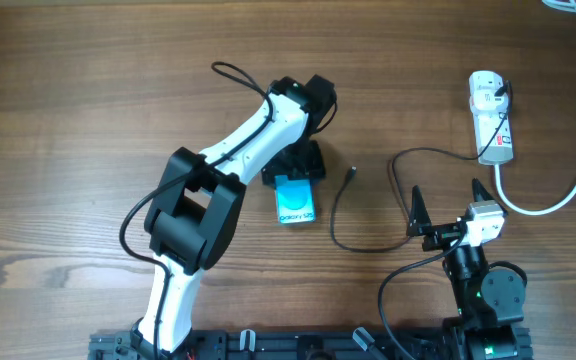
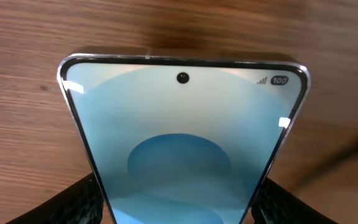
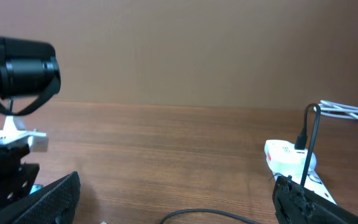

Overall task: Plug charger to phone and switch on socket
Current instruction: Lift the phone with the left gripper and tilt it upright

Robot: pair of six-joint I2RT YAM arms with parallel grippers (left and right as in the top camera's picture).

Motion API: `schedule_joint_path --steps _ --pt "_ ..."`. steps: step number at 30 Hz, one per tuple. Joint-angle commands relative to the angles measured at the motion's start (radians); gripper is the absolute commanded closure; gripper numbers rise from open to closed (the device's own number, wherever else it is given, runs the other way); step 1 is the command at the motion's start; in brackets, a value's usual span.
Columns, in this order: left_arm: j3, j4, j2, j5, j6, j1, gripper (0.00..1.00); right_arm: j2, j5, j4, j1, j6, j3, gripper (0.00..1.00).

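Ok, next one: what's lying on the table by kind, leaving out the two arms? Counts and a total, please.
Phone: 1
Charger cable: 1
Power strip: 1
Total: 3

left hand over phone top | charger tip near phone | right hand spread

One phone, one charger, one socket.
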Motion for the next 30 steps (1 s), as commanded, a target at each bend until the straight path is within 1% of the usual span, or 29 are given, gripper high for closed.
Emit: schedule_joint_path --steps 1,4,5,7,12,13,16,20,26,30 --pt "0.043 -0.012 -0.026 0.204 0.101 0.001 0.27 -0.001 -0.013 0.003 0.004 -0.012 -0.001 0.0" --pt "0.043 -0.012 -0.064 0.371 0.177 0.015 0.27 -0.001 -0.013 0.003 0.004 -0.012 -0.001 0.0" --pt "0.043 -0.012 -0.089 0.499 0.228 0.038 0.28 -0.001 -0.013 0.003 0.004 -0.012 -0.001 0.01" --pt "0.043 -0.012 -0.108 0.612 0.266 0.064 0.28 -0.001 -0.013 0.003 0.004 -0.012 -0.001 0.0" --pt "0.043 -0.008 -0.135 0.849 0.266 0.158 0.29 -0.001 -0.013 0.003 0.004 -0.012 -0.001 0.0" --pt "0.043 -0.007 -0.135 0.937 0.266 0.187 0.29 -0.001 -0.013 0.003 0.004 -0.012 -0.001 0.0" --pt "0.043 -0.003 -0.135 1.125 0.266 0.243 0.29 -0.001 -0.013 0.003 0.004 -0.012 -0.001 0.0" --pt "0.043 0.011 -0.135 1.266 0.265 0.298 0.29 -0.001 -0.013 0.003 0.004 -0.012 -0.001 0.0" --pt "0.043 0.042 -0.135 1.442 0.264 0.337 0.29 -0.001 -0.013 0.003 0.004 -0.012 -0.001 0.0" --pt "0.043 0.041 -0.135 1.456 0.259 0.353 0.29 -0.001 -0.013 0.003 0.004 -0.012 -0.001 0.0"
